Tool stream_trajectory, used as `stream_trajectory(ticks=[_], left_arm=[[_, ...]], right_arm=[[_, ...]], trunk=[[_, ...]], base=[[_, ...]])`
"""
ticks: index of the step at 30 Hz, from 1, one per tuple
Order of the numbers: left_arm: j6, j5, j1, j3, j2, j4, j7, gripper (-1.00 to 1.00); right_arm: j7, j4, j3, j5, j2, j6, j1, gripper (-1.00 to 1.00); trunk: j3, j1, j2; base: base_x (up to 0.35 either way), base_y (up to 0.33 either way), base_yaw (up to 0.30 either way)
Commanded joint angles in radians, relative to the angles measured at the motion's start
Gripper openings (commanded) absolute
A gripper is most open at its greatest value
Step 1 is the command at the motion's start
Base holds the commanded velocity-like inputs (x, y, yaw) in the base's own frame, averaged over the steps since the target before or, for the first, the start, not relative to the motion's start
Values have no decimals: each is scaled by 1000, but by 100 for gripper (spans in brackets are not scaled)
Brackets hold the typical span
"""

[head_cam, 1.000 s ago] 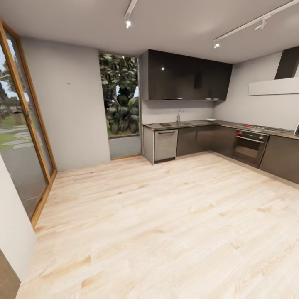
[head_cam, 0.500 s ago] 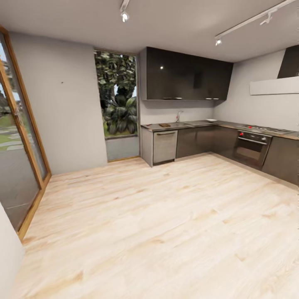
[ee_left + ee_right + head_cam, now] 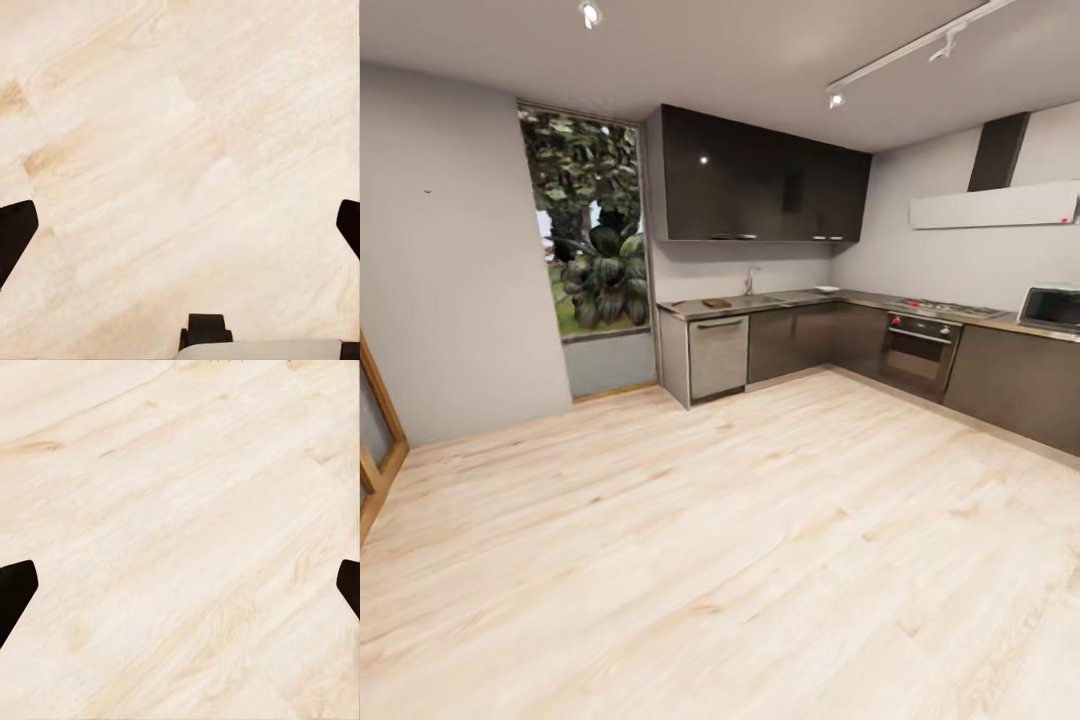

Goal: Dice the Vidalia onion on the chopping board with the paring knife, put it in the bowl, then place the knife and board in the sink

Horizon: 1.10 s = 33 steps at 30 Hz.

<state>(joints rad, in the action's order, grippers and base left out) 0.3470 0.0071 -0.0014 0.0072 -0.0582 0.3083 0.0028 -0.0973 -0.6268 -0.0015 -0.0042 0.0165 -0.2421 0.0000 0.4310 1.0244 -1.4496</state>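
Across the room, the grey countertop (image 3: 800, 297) runs above dark cabinets. A small brown chopping board (image 3: 716, 303) lies near its left end. Just right of it stands the chrome tap (image 3: 748, 281) of the sink, whose basin is hidden from here, and so is the Vidalia onion. The white bowl (image 3: 826, 290) sits farther right, near the corner. The paring knife is too small to make out. My left gripper (image 3: 180, 232) hangs open over the wooden floor, dark fingertips (image 3: 15, 234) wide apart. My right gripper (image 3: 180, 592) is open the same way.
A wide pale wooden floor (image 3: 740, 520) lies between me and the kitchen. A steel dishwasher (image 3: 718, 356) sits under the board, an oven (image 3: 916, 348) and hob (image 3: 945, 308) along the right wall, a microwave (image 3: 1050, 307) at far right. A wood-framed glass door (image 3: 375, 440) is at the left.
The whole view has swung to the right, so the camera has moved. The glass door has slid almost out of the picture and the microwave has come into view.
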Motion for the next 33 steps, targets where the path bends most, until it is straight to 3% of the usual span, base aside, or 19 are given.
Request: stream_trajectory(ticks=[1,33], left_arm=[[3,1,0,1,0,0,0,100],[3,1,0,-1,0,0,0,100]], right_arm=[[-2,-1,0,0,0,-2,0,100],[-2,-1,0,0,0,-2,0,100]], trunk=[[1,1,0],[3,1,0]], base=[[319,-82,-244],[319,-80,-245]])
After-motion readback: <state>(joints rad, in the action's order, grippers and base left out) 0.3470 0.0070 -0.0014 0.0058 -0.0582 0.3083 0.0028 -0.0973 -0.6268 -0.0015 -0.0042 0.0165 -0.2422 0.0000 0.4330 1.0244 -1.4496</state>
